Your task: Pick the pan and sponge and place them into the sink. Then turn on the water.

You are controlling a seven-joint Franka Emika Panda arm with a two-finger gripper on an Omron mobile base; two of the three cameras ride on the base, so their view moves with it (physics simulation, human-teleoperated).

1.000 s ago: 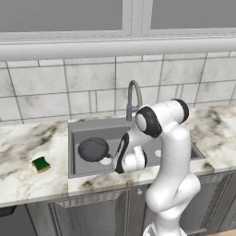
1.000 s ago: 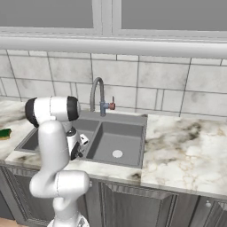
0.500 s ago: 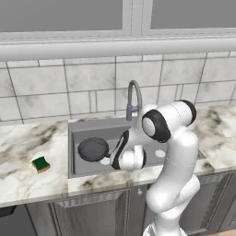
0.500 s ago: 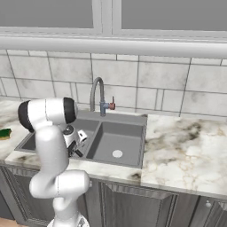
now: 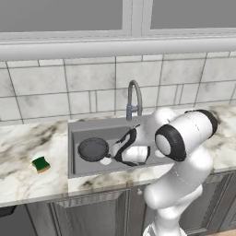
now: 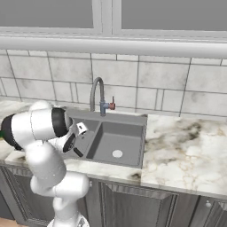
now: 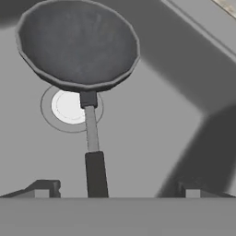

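- The sponge [image 5: 41,163], green on top with a yellow layer under it, lies on the marble counter [image 5: 27,143] left of the sink [image 5: 87,133], apart from its rim and well apart from the gripper [image 5: 114,148].
- The pan [image 5: 93,149] rests flat on the floor of the sink's left basin, near the pale drain [image 5: 105,161]; in the hand view the pan [image 7: 77,44] partly covers the drain [image 7: 68,107].
- The pan's thin black handle [image 7: 94,156] runs from the bowl straight toward the gripper [image 7: 115,191] and ends between the two fingertips [image 7: 44,189], with clear space on either side.
- The gripper's jaws stand spread wide and grip nothing; the hand hangs low over the left basin, just right of the pan.
- The arched grey faucet [image 5: 133,99] rises behind the sink at its divider.
- In the right base view the right basin [image 6: 117,142] holds nothing but its round drain [image 6: 117,154].
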